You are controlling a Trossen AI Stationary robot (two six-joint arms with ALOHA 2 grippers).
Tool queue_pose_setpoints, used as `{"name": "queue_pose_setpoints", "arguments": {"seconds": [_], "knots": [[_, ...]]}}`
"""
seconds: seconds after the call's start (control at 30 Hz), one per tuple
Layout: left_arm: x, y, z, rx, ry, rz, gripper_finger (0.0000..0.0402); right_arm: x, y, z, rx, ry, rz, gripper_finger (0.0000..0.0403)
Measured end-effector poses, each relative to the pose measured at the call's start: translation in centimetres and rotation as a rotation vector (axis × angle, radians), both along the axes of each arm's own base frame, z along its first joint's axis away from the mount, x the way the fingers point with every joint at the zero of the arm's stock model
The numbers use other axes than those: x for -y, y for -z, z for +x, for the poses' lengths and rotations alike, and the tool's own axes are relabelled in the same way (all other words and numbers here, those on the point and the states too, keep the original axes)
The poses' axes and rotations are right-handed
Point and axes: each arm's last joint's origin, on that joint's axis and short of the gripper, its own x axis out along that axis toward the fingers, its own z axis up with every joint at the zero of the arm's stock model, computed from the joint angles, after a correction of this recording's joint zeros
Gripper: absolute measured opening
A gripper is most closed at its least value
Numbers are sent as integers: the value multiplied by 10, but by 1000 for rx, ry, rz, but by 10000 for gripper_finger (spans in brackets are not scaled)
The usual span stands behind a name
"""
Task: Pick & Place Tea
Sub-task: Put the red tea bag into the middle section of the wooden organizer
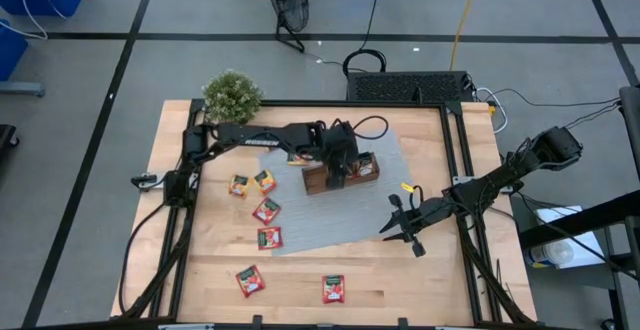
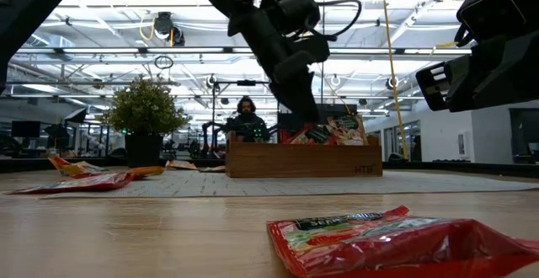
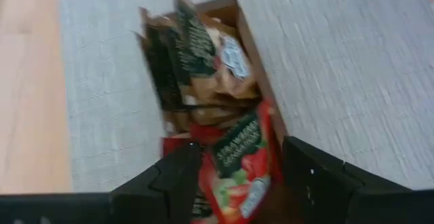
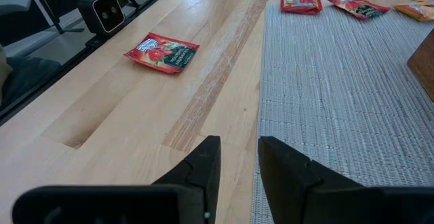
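Observation:
The brown wooden tray (image 1: pixel 315 182) stands on a grey mat (image 1: pixel 400 160), and tea sachets stand on edge in its compartments: grey-brown ones (image 3: pixel 196 54) and red ones (image 3: pixel 237 170). My left gripper (image 3: pixel 241 153) slants down into the tray (image 2: pixel 303 160), open, one finger on each side of a red sachet. Several red and orange sachets lie flat on the table to the tray's left and near side (image 1: pixel 266 210) (image 1: pixel 249 281) (image 1: pixel 333 289). My right gripper (image 1: pixel 392 220) waits above the mat's near right corner, with a narrow gap between its fingers (image 4: pixel 239 149). My left gripper has its fingers (image 3: pixel 180 176) on either side of the red sachet's upper part (image 3: pixel 234 149), slanting down from above. The sachet stands in the tray. Whether the fingers touch it, I cannot tell.
A small green potted plant (image 1: pixel 232 95) stands at the table's far left corner. A black frame (image 1: pixel 455 170) runs along the table's edges. Two red sachets lie near the front edge. Bare wood lies between the mat and the front edge.

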Motion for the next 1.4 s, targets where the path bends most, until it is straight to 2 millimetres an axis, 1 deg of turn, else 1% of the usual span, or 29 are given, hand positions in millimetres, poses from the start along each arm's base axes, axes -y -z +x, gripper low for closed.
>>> {"name": "queue_pose_setpoints", "arguments": {"seconds": [0.23, 0.43, 0.63, 0.8, 0.93, 1.0, 1.13, 1.4], "knots": [[6, 3, -3, -48, 17, -14, 211, 0, 0, 0, -1, 0, 0, 91], [6, 2, -2, -41, 16, -14, 211, 0, 0, 0, -1, 0, 0, 91], [4, 2, -2, -44, -7, 50, 211, 0, 0, 0, -1, 0, 0, 91], [-1, 2, -3, -46, -17, 57, 211, 0, 0, 0, -1, 0, 0, 91], [-2, 8, -1, -51, -9, 54, 211, 0, 0, 0, 0, 0, 0, 91], [-1, 16, 2, -57, 9, 42, 211, 0, 0, 0, 0, 0, 0, 91], [-1, 23, 5, -57, 26, 27, 211, 0, 1, 0, -4, 1, -2, 91], [-1, 24, 5, -58, 38, 30, 211, 0, 1, -1, -9, 1, -5, 91]]}}
